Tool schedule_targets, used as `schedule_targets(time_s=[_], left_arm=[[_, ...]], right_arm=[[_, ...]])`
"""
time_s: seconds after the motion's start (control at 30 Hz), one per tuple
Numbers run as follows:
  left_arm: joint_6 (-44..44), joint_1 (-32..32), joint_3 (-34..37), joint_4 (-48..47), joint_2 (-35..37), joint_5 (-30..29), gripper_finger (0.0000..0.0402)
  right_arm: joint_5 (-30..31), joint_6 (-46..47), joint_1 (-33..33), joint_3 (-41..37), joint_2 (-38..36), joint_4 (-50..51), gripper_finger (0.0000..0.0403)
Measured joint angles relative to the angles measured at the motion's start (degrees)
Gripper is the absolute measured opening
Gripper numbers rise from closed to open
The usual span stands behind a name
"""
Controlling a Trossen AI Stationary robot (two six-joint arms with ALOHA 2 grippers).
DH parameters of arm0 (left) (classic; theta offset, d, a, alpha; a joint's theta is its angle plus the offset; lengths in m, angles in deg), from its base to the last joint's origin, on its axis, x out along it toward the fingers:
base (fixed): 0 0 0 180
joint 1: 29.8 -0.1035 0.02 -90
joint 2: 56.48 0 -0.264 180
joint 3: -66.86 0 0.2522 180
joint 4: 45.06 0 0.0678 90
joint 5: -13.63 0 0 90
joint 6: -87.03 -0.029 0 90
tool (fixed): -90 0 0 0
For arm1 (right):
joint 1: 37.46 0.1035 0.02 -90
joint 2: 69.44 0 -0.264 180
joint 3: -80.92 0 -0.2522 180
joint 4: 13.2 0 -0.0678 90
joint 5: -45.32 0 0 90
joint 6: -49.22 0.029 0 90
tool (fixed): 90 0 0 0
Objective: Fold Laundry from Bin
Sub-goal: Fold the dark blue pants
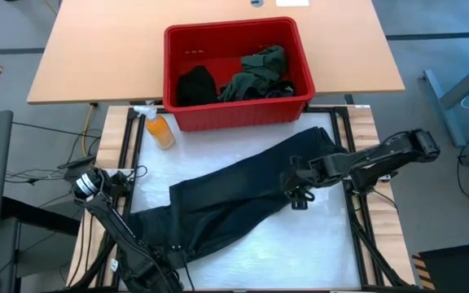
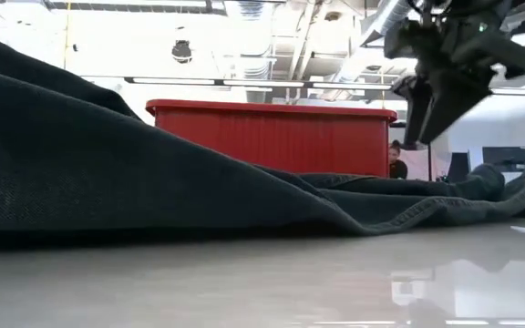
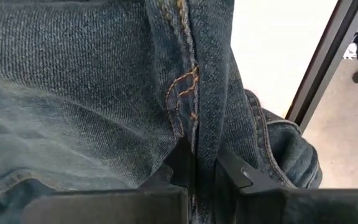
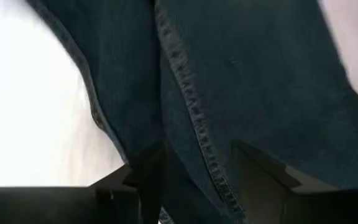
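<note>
Dark blue-black trousers (image 1: pixel 243 195) lie slantwise across the white table top, from near left to far right. My left gripper (image 1: pixel 163 262) is at their near left end, shut on the cloth (image 3: pixel 196 163). My right gripper (image 1: pixel 298 195) hangs open above the trousers' far leg part and is clear of the cloth in the low view (image 2: pixel 422 128). A stitched seam (image 4: pixel 191 112) runs below its spread fingers. The red bin (image 1: pixel 243 114) stands at the table's far edge. It holds an olive-green piece (image 1: pixel 259 73) and a black cloth (image 1: pixel 195 85). My left gripper pinches a raised stitched seam fold of the trousers (image 3: pixel 197 140) between its two fingers, coming from above and pointing down. The seam runs on straight away from the fingers. That end of the cloth stands higher (image 2: pixel 25 118) than the rest, which lies on the table.
An orange spray bottle (image 1: pixel 157 129) lies at the bin's near left corner. Black frame rails (image 1: pixel 350 146) border the white surface left and right. A wooden table (image 1: pixel 96 49) lies beyond the bin. Bare white surface (image 1: pixel 300 252) shows near the front right.
</note>
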Motion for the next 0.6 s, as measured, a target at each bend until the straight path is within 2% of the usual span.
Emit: schedule_targets(time_s=[0.1,0.23,0.37,0.5,0.6], left_arm=[[1.49,0.31,1.02,1.90,0.01,0.15,0.0011],[3.39,0.79,2.91,5.09,0.01,0.15,0.0011],[4.88,1.25,3.63,6.26,0.01,0.06,0.0011],[5.60,1.65,3.64,6.30,0.01,-0.21,0.0011],[6.49,1.78,3.64,6.30,0.01,-0.66,0.0011]], right_arm=[[-0.77,-2.69,1.09,0.00,3.24,-0.23,0.0209],[3.31,-8.28,1.91,-0.02,8.30,-1.96,0.0208],[3.08,-11.27,1.09,-0.02,12.57,-4.39,0.0194],[4.14,-12.11,0.49,-0.03,15.39,-4.70,0.0153],[3.30,-13.09,-0.13,-0.04,16.63,-4.89,0.0096]])
